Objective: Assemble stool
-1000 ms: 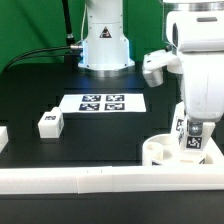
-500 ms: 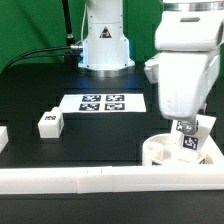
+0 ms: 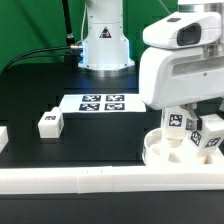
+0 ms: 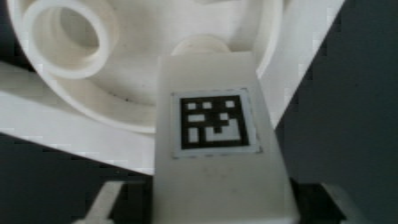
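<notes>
I see a white blocky plastic leg (image 4: 214, 185), smooth and matt, a round white plastic seat disc (image 4: 121, 88), faintly glossy, a matt black tabletop (image 3: 100, 135)

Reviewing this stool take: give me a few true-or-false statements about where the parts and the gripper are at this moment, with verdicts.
1. A loose leg lies on the table, apart from the seat. True.
2. The marker board rests on top of the seat. False: it lies flat on the table, apart from the seat.
3. The gripper is closed on a tagged leg, the held leg, with the seat right beneath it. True.
4. The seat is at the exterior view's left. False: it is at the exterior view's right, under the arm.
</notes>
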Robot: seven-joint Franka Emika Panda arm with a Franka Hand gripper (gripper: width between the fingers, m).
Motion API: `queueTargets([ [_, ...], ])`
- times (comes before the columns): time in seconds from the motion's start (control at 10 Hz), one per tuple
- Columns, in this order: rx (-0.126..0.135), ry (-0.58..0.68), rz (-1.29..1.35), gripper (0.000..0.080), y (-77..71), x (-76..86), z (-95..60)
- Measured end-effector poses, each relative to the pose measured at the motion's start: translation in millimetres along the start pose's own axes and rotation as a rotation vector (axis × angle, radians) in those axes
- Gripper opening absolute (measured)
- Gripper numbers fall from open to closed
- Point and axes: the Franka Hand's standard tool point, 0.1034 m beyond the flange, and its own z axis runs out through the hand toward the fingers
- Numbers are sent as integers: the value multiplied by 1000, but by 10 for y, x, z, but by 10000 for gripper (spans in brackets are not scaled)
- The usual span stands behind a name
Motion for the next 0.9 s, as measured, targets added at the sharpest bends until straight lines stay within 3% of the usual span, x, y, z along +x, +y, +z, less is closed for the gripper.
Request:
queueTargets([
  [0.5, -3, 17, 452, 343, 78, -40, -7],
  [0.7, 10, 49, 717, 343, 35, -220, 6],
  [0.9, 42, 70, 927, 343, 37, -259, 10],
])
